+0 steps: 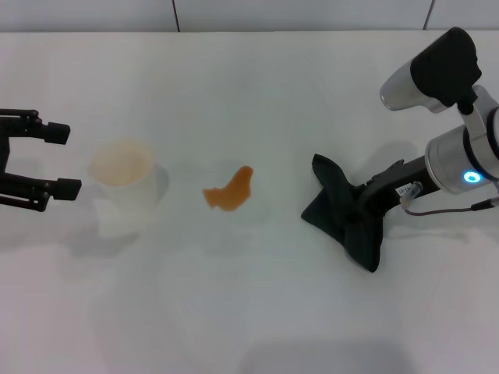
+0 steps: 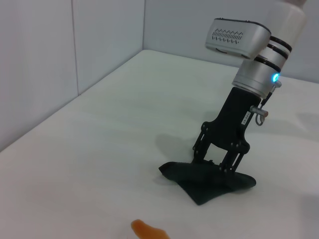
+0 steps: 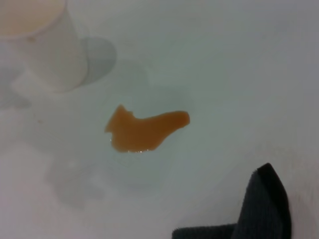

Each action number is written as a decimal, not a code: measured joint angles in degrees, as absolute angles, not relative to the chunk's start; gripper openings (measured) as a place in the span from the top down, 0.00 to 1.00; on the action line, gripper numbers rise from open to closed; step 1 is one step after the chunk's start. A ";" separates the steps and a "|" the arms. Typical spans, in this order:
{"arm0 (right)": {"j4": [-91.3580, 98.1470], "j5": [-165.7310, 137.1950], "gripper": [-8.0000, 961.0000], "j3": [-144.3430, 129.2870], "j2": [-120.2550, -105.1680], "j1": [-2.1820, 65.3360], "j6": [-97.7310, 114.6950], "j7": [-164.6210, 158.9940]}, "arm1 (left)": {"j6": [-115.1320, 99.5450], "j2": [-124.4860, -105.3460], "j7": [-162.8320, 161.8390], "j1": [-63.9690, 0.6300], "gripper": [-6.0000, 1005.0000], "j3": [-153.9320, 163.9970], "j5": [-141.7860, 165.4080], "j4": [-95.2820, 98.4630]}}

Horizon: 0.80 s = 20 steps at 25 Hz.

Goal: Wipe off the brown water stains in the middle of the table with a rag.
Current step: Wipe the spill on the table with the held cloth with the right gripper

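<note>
A: Stain check? Location on the table (image 1: 257, 93)?

B: Brown water stains (image 1: 229, 192) near mid-tabletop, one orange-brown blotch with a pointed lobe; untouched, well apart from the rag (image 1: 347, 214); pale cream cup (image 1: 122, 173) upright just to the blotch's left, toward the left edge, not touching it.

A: Rag?

B: Dark green-black, crumpled flat on the tabletop toward the right edge; pointed corners sticking out.

A: Right gripper (image 2: 213, 160)?

B: Down on the rag, fingers (image 2: 228, 158) drawn in and pinching a fold at its middle, per left wrist view; arm slanting in from the right edge; blue light lit on the wrist.

A: Left gripper (image 1: 61, 160)?

B: At the left edge of the tabletop, beside the cup, apart from it; fingers (image 1: 51, 132) spread wide, nothing between them.
</note>
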<state>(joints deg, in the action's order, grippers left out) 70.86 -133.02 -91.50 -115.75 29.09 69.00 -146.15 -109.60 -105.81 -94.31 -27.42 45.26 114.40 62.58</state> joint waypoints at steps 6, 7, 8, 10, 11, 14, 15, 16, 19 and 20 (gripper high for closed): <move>70.82 -132.89 0.41 -91.49 -115.75 29.09 69.00 -146.16 | -109.60 -105.73 -94.31 -27.42 0.14 45.26 114.40 62.57; 70.82 -132.86 0.42 -91.49 -115.75 29.09 69.00 -146.16 | -109.60 -105.72 -94.31 -27.42 0.14 45.26 114.40 62.58; 70.83 -132.80 0.42 -91.50 -115.75 29.09 69.00 -146.16 | -109.60 -105.73 -94.30 -27.42 0.14 45.26 114.41 62.58; 70.97 -132.68 0.43 -91.50 -115.75 29.09 69.00 -146.16 | -109.60 -105.72 -94.30 -27.45 0.14 45.26 114.49 62.58; 71.04 -132.64 0.45 -91.49 -115.75 29.09 69.00 -146.16 | -109.60 -105.73 -94.30 -27.47 0.14 45.26 114.55 62.58; 71.16 -132.58 0.48 -91.49 -115.75 29.09 69.00 -146.16 | -109.60 -105.72 -94.30 -27.52 0.14 45.26 114.58 62.58; 71.17 -132.56 0.49 -91.49 -115.75 29.09 69.03 -146.14 | -109.60 -105.73 -94.31 -27.53 0.14 45.26 114.58 62.58; 71.17 -132.55 0.50 -91.49 -115.75 29.09 69.11 -146.12 | -109.60 -105.73 -94.31 -27.52 0.14 45.26 114.58 62.58; 71.14 -132.54 0.53 -91.49 -115.75 29.18 69.25 -146.10 | -109.58 -105.73 -94.30 -27.52 0.14 45.27 114.61 62.57; 71.02 -132.53 0.54 -91.49 -115.75 29.28 69.26 -146.10 | -109.56 -105.73 -94.31 -27.52 0.14 45.26 114.63 62.58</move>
<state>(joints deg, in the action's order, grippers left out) 71.02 -132.53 -91.50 -115.75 29.28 69.26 -146.10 -109.56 -105.73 -94.31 -27.52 45.26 114.63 62.58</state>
